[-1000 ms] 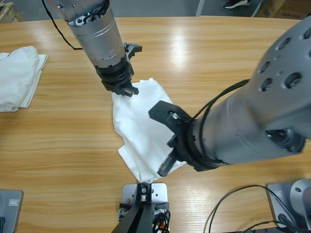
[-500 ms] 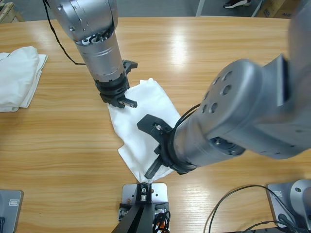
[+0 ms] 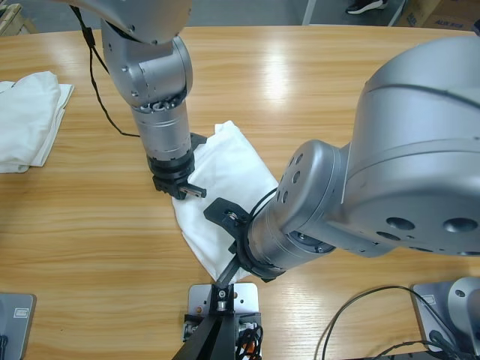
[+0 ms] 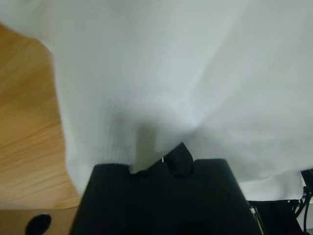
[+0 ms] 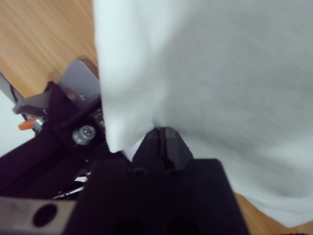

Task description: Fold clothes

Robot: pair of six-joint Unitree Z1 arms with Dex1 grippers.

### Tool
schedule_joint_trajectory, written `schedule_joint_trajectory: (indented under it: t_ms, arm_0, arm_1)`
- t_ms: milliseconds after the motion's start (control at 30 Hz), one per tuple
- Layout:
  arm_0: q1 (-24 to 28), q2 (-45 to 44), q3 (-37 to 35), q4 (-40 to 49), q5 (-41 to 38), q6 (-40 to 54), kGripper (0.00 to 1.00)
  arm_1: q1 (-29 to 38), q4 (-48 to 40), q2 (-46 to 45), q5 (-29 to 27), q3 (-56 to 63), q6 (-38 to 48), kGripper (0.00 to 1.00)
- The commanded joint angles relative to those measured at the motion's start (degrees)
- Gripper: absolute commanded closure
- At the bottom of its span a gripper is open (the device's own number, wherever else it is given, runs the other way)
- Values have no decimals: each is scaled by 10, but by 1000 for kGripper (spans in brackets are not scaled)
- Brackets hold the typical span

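Bunching white shirt (image 3: 229,176), both hands.

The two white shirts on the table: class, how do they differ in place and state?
The white shirt in the middle is pinched by both grippers; the white shirt at the left edge is untouched. The middle one is held and crumpled near the table's front edge; the left one lies folded. Both are plain white fabric on the wooden table.
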Motion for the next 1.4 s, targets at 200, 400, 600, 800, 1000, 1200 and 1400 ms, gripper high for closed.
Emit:
schedule_joint_trajectory:
  t_ms: [200, 400, 600, 800, 1000, 1200, 1400]
  arm_0:
    - [10, -123, -11, 35, 6, -28, 1000]
    - [-1, -173, -33, 65, -9, -57, 1000]
    - [-52, -133, -24, 31, -45, -110, 1000]
    - [-45, -69, -37, -13, -51, -135, 1000]
    - [-19, -29, -35, -22, -46, -125, 1000]
    - [36, -13, -27, -21, -34, -93, 1000]
    - [71, -13, -16, -21, -27, -73, 1000]
  arm_1:
    - [4, 144, -148, -56, -47, 8, 1000]
    - [-7, 182, -158, -72, -70, 9, 1000]
    - [-66, 87, -136, -61, 17, -29, 1000]
    - [-115, -28, -111, -26, 110, -48, 1000]
    - [-115, -81, -53, -14, 138, -44, 1000]
    - [-115, -89, -34, -17, 182, -27, 1000]
    - [-115, -107, -33, -18, 192, -24, 1000]
